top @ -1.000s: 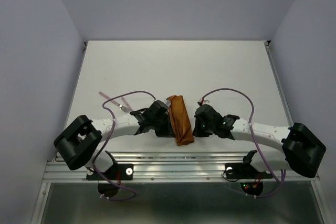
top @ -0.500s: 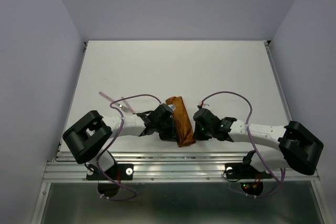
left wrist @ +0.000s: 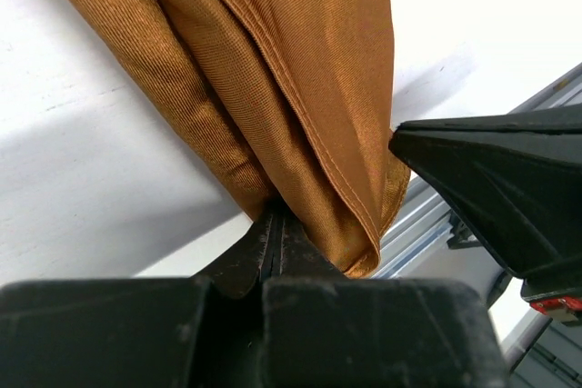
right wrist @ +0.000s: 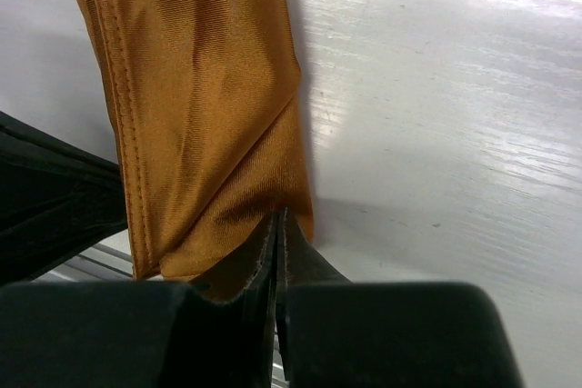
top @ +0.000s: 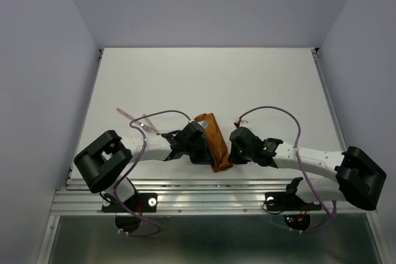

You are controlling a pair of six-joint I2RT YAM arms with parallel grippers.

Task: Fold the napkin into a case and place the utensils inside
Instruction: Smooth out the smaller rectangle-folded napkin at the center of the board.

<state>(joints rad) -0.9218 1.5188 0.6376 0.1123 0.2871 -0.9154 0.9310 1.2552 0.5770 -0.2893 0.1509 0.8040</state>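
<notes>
Lying folded in a narrow strip at lower centre of the top view, the napkin (top: 212, 143) looks light, limp and probably slippery, so the left gripper (left wrist: 273, 235) and right gripper (right wrist: 278, 229) sensibly pinch its near-end hems shut.

The napkin (top: 213, 146) is seen in plain rust-orange with a fine ribbed sheen, its hems marked by a stitched line of the same colour. The table (top: 204, 78) beneath it is shown in glossy white. The left gripper (left wrist: 273, 224) and right gripper (right wrist: 277, 224) at its edges are rendered in matt black. Either side of it, the left arm (top: 145, 146) and right arm (top: 309, 157) are coloured white with black joints, and purple cables (top: 272, 109) are looped over them.
</notes>
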